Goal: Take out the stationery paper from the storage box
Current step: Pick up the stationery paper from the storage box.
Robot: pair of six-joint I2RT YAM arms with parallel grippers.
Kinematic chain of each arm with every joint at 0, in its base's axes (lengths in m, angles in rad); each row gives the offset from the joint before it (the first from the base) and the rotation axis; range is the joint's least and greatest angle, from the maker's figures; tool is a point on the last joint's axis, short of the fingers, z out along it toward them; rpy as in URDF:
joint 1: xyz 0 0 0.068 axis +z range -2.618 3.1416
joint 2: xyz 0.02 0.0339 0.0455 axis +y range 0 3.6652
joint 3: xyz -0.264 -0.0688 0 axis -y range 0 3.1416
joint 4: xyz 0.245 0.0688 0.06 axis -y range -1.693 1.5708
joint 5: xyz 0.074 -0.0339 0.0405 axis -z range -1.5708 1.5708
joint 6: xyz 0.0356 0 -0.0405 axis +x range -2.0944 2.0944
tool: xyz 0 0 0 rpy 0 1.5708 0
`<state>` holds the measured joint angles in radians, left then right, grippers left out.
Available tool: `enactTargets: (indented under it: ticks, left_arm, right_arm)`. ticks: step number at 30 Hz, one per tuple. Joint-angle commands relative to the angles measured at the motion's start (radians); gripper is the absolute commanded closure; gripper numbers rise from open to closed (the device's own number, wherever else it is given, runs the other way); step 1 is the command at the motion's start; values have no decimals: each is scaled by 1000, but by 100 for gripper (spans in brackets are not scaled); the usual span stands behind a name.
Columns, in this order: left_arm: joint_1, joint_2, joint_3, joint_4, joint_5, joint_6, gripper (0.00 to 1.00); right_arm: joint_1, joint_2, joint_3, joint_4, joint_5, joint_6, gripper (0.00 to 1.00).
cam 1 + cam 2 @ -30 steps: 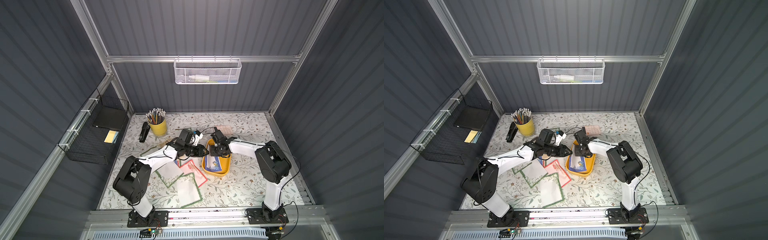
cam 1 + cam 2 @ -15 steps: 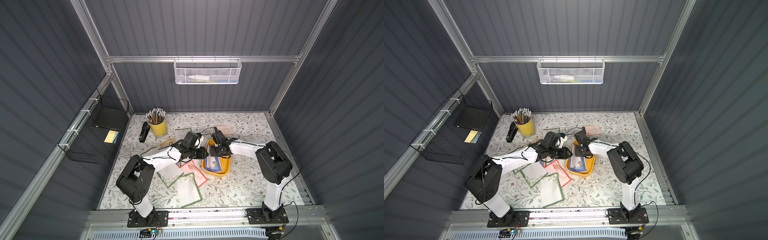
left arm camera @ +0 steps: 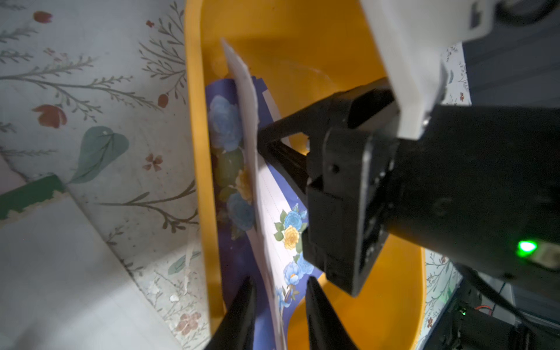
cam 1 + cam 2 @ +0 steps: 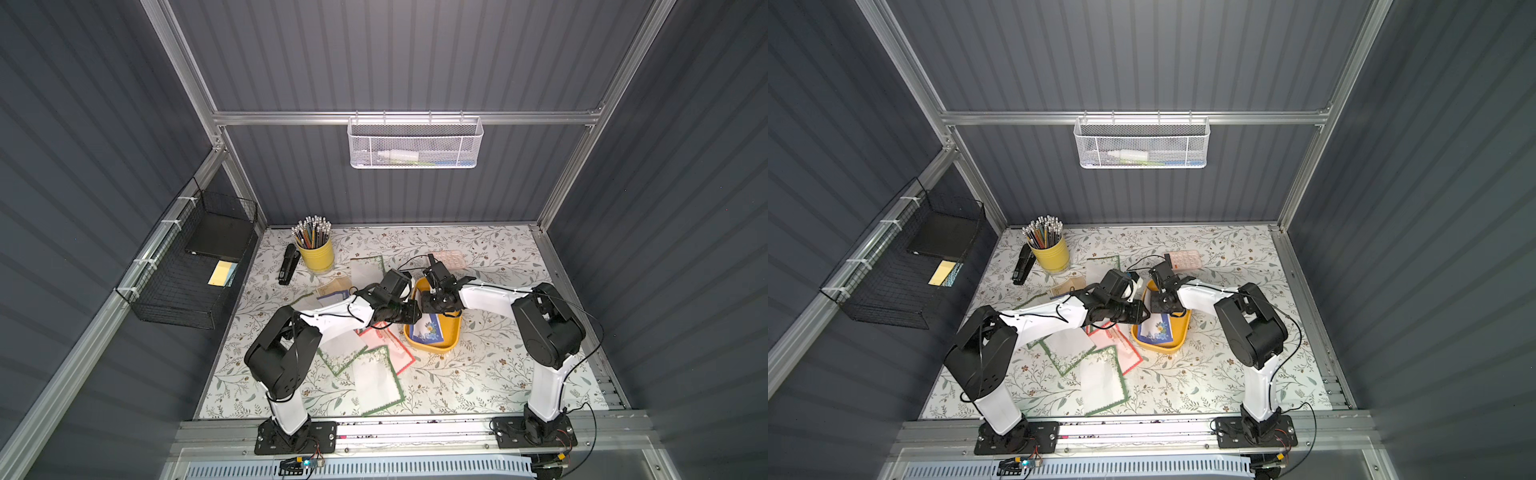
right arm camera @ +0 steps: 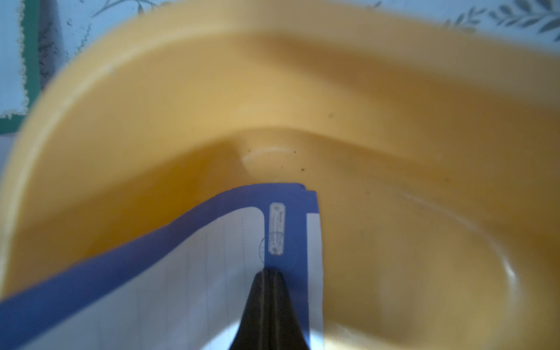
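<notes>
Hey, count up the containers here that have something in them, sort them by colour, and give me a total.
Yellow: 2, the round yellow pencil cup and the shallow yellow plastic storage box.
Black: 1, the black wire basket on the side wall.
White: 1, the white mesh basket on the back rail.
Total: 4.

Box [image 4: 452, 337] is cramped: right gripper [image 5: 268, 277] pinches a sheet [image 3: 249, 121] up on edge inside, left gripper [image 3: 280, 295] straddling its edge. Loose sheets [image 4: 376, 380] litter the mat [image 4: 498, 365] left of it; right side's wide open.
</notes>
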<state>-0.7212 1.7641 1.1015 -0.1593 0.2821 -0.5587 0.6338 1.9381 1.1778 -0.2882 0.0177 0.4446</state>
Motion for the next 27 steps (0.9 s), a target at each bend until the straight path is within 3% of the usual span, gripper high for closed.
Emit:
enactTargets:
  ticks: [1, 10, 13, 16, 19, 27]
  left_arm:
    - [-7, 12, 27, -32, -33, 3, 73]
    - [-9, 7, 72, -47, -44, 5, 100]
    - [-9, 6, 89, -47, -31, 6, 100]
    - [-9, -8, 92, -35, -10, 4, 100]
    - [-9, -25, 95, -29, -6, 9, 100]
    - [-8, -104, 105, -16, -22, 16, 100]
  right_arm:
    - [8, 116, -89, -187, -65, -2, 100]
    - [8, 122, -84, -187, -69, 0, 100]
    - [8, 98, -70, -214, -28, 9, 98]
    - [7, 23, -43, -256, 60, 20, 78]
    - [2, -78, -2, -296, 140, 26, 65]
    - [-30, -247, 100, -360, 222, 12, 56]
